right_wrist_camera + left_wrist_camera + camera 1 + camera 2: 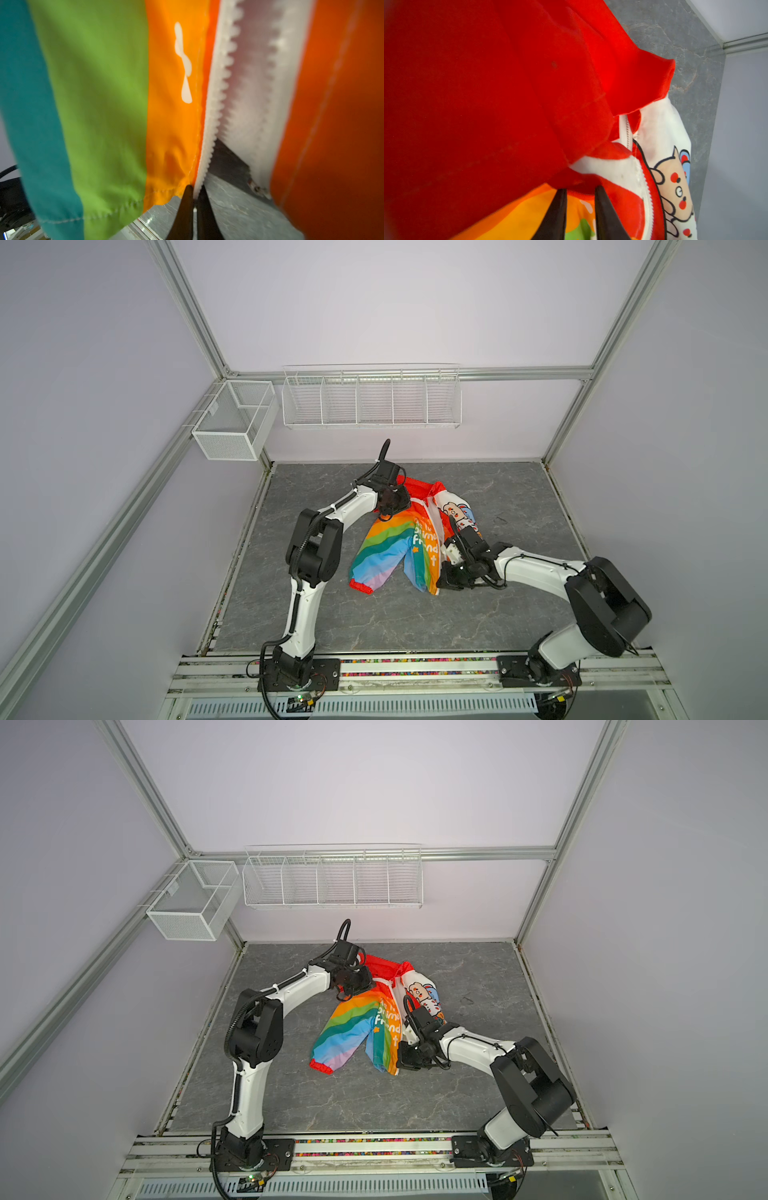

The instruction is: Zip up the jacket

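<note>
Tabletop (374, 614) of grey marbled pattern bears the jacket (390, 547) near its middle, unzipped, with rainbow stripes and cartoon sleeve both showing. At its red hood (488, 93) the left gripper (580, 189) has its fingers slightly parted at a red fold, and I cannot tell whether it is grasping. The right gripper (195, 188) is clenched on the bottom end of the zipper (208, 145).

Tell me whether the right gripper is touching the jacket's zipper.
Touching. The right wrist view shows the right gripper closed on the bottom end of the white zipper.
</note>
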